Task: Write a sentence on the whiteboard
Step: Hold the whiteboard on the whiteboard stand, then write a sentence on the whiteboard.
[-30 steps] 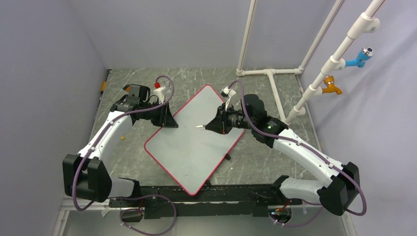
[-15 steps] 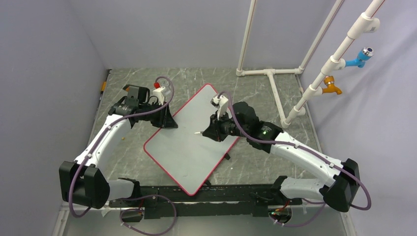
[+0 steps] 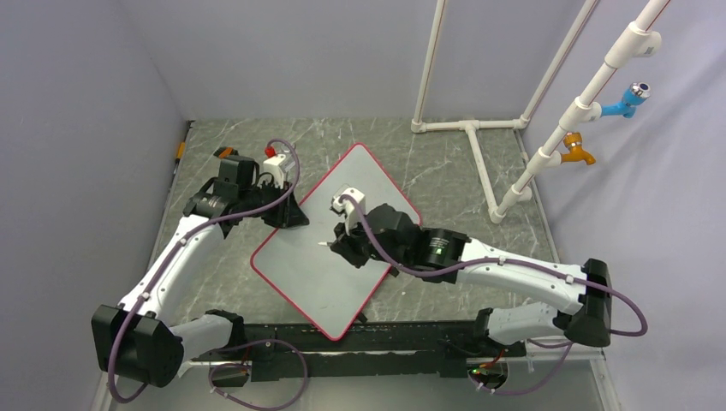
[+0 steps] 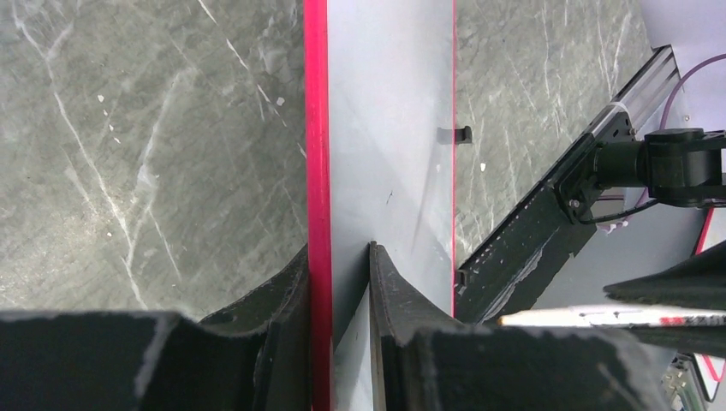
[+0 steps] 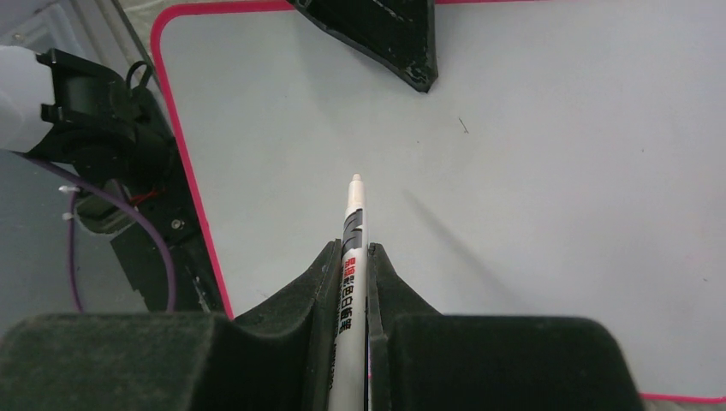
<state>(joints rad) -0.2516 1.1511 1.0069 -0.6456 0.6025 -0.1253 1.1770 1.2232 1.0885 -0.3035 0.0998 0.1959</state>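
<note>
Two grips we see: our left gripper [image 4: 339,250] pinches the red rim [image 4: 317,128] of the whiteboard [image 3: 308,282], which is held tilted above the table [image 3: 257,137], long axis diagonal from far right to near left. Our right gripper [image 5: 353,250] clamps a marker [image 5: 354,210], tip pointing left, carried further left and nearer than a second ago.

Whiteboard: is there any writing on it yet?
No: the whiteboard is bare white beneath the marker, apart from one tiny dark speck.
</note>
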